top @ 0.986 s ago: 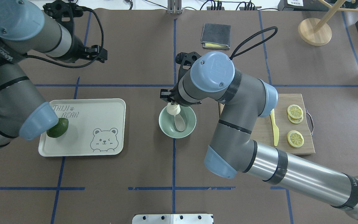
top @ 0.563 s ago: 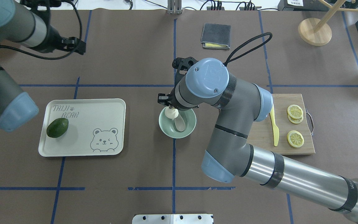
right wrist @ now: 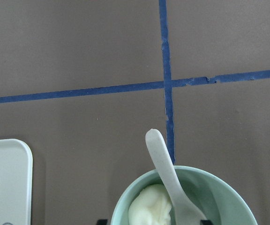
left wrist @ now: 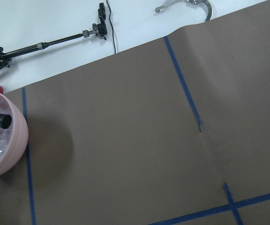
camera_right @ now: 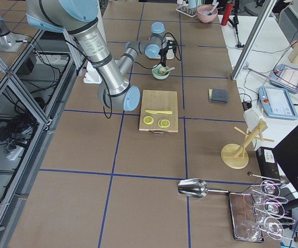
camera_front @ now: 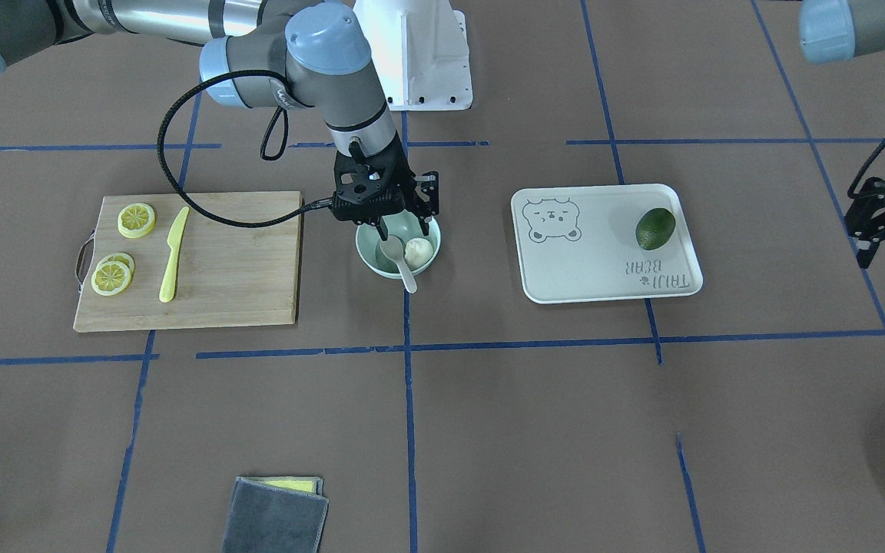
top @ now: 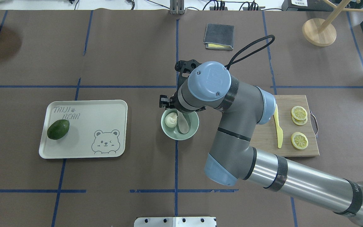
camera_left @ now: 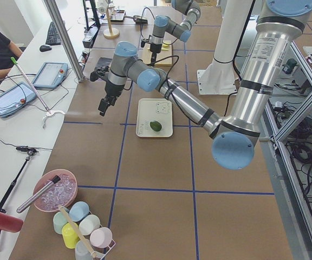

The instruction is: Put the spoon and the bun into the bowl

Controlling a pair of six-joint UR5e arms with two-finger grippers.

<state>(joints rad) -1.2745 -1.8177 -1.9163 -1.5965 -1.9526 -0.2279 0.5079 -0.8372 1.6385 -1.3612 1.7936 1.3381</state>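
The mint-green bowl (top: 190, 132) stands at the table's middle and also shows in the front view (camera_front: 372, 259). The white bun (top: 170, 120) lies inside it on the left side, free of the fingers (camera_front: 418, 250). The pale spoon (top: 184, 124) lies in the bowl beside the bun, its handle sticking out over the far rim (camera_front: 406, 273). My right gripper (camera_front: 405, 223) hangs open just above the bowl. The right wrist view shows the bowl (right wrist: 219, 192), bun (right wrist: 149, 208) and spoon (right wrist: 164, 166). My left gripper (camera_front: 876, 230) is open and empty, far off to the left.
A white bear-printed tray (top: 106, 110) left of the bowl holds a green fruit (top: 58, 129). A wooden board (top: 295, 148) on the right carries lemon slices (top: 299, 140) and a yellow knife (top: 278, 130). A grey cloth (top: 219, 36) lies at the back. A pink ice bowl (left wrist: 1, 140) sits far left.
My right gripper lowered the bun into the bowl and let it go. The left arm pulled away to the left, out of the overhead view.
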